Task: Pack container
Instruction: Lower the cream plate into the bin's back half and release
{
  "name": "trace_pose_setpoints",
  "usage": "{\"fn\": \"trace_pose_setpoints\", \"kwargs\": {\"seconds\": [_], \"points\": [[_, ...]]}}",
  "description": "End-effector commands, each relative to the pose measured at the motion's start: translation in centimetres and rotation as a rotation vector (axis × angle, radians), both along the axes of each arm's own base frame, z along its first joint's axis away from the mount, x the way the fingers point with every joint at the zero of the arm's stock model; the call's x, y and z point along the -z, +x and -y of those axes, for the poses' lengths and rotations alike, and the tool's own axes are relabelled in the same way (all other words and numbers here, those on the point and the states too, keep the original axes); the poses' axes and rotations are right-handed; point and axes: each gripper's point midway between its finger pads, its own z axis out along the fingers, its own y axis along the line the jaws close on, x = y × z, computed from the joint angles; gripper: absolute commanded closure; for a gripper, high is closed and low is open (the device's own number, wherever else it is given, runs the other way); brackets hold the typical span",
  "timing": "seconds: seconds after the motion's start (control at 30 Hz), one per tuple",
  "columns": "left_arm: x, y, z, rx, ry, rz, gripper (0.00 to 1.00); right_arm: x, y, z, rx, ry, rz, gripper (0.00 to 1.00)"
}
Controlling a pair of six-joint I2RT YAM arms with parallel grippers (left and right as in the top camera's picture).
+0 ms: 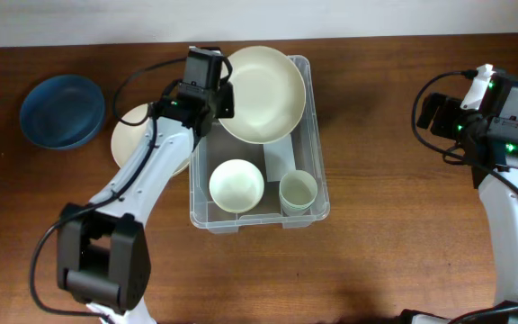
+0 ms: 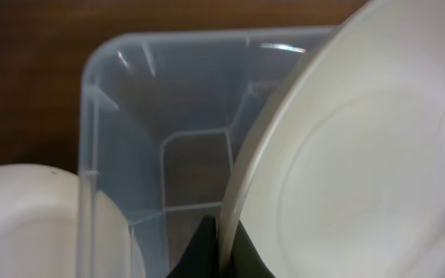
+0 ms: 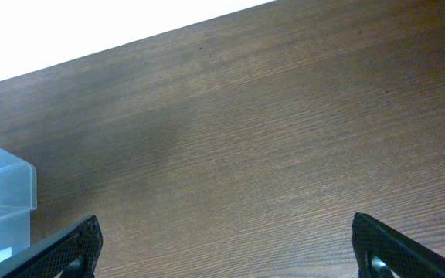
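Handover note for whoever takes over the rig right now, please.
Left gripper: shut on the rim of the large cream dish, held over the far end of the container, not released.
Right gripper: open, over bare table at right, holding nothing.
Done: small bowl and cup sit in the container.
Left: set the dish in; cream plate and blue bowl lie outside, possibly next.

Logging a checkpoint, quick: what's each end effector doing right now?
Left end effector: closed on the large cream plate.
Right end effector: open, holding nothing.
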Motion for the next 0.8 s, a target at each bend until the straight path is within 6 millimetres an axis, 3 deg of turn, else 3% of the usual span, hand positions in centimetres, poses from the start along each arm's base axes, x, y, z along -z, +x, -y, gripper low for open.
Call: {"fn": "trace_pose_setpoints", "kwargs": {"seconds": [0.0, 0.23, 0.3, 0.43, 0.6, 0.77], "points": [[-0.2, 0.4, 0.9, 0.028, -0.010, 0.009, 0.99, -1.0, 0.0, 0.2, 0.010, -0.002, 0.025, 0.01], [1.8, 0.6, 0.7, 0.021, 0.009, -0.028, 0.98, -1.0, 0.0, 0.2, 0.010, -0.002, 0.025, 0.01], [2.0, 0.6, 0.7, 0.021, 0.011, -0.031, 0.67, -1.0, 0.0, 0.2, 0.010, -0.002, 0.025, 0.01], [1.2, 0.9, 0.7, 0.020, 0.005, -0.014, 0.59, -1.0, 0.0, 0.2, 0.010, -0.002, 0.025, 0.01], [-2.8, 1.6, 0.7, 0.010, -0.010, 0.060, 0.54, -1.0, 0.0, 0.2, 0.010, -0.002, 0.025, 0.01], [-8.5, 1.4, -2.9, -0.093, 0.042, 0.135, 0.53, -1.0, 0.0, 0.2, 0.010, -0.002, 0.025, 0.01]]}}
